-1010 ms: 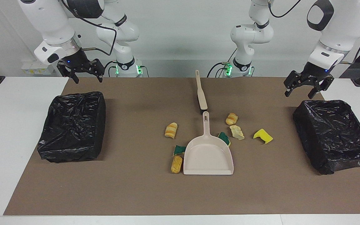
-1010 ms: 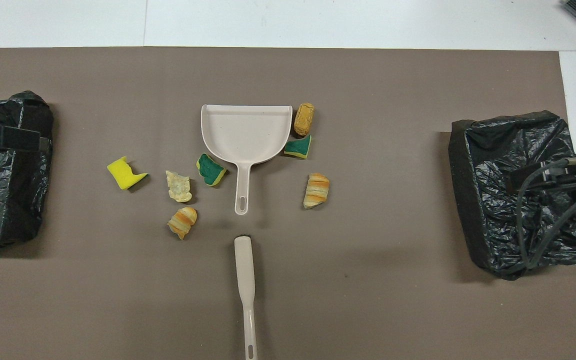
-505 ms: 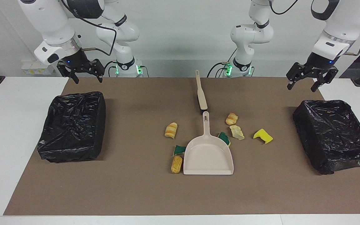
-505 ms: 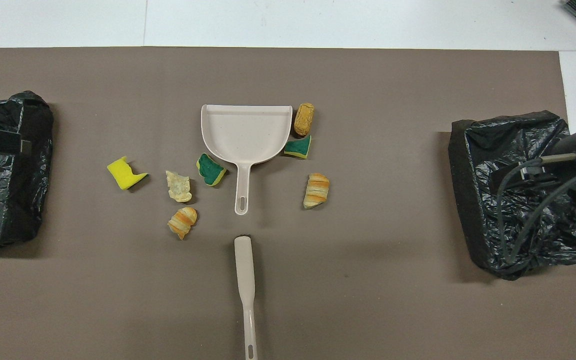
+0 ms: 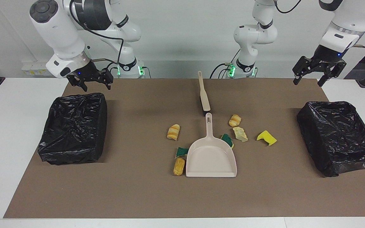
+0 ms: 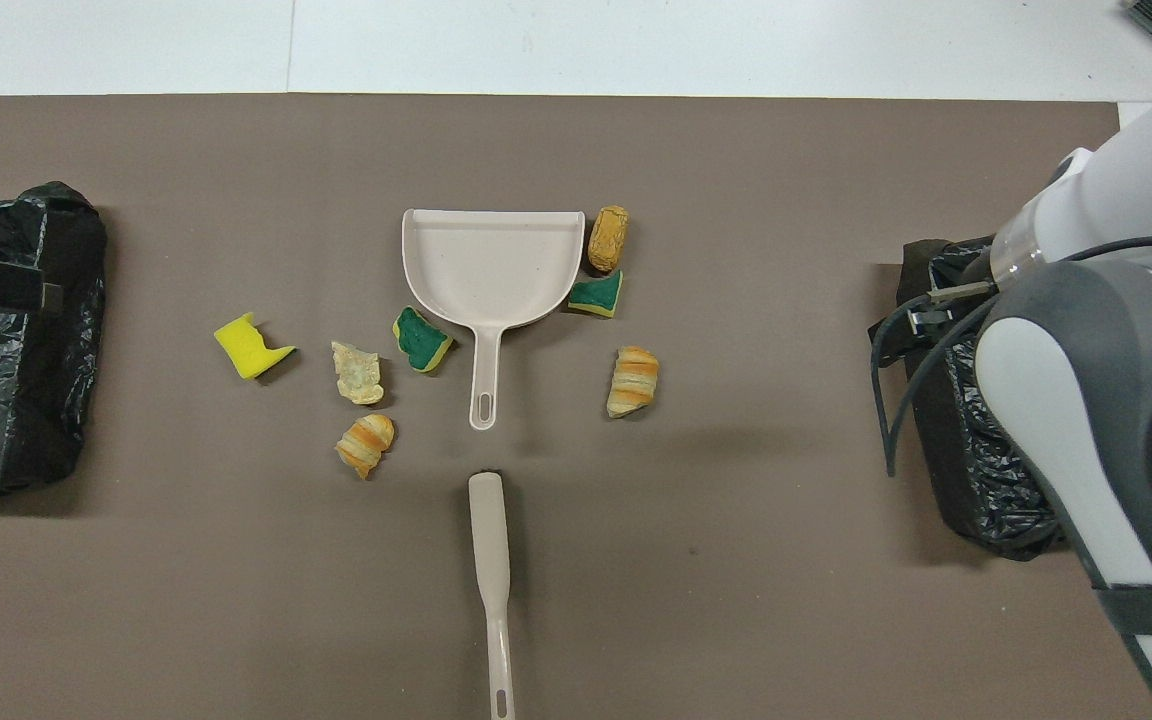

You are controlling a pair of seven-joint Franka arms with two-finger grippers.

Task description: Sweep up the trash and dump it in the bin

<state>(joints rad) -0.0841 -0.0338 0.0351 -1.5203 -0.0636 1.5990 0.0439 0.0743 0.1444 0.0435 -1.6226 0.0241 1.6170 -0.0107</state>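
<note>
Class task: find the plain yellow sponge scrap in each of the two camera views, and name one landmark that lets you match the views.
Facing view: yellow sponge scrap lies right of centre, beside the pale crusty chunk.
Overhead view: yellow sponge scrap lies left of centre, beside that chunk.
Shared landmark: the beige dustpan.

Trash (image 5: 239,134) round dustpan (image 5: 211,158); brush (image 5: 203,93) nearer robots.
</note>
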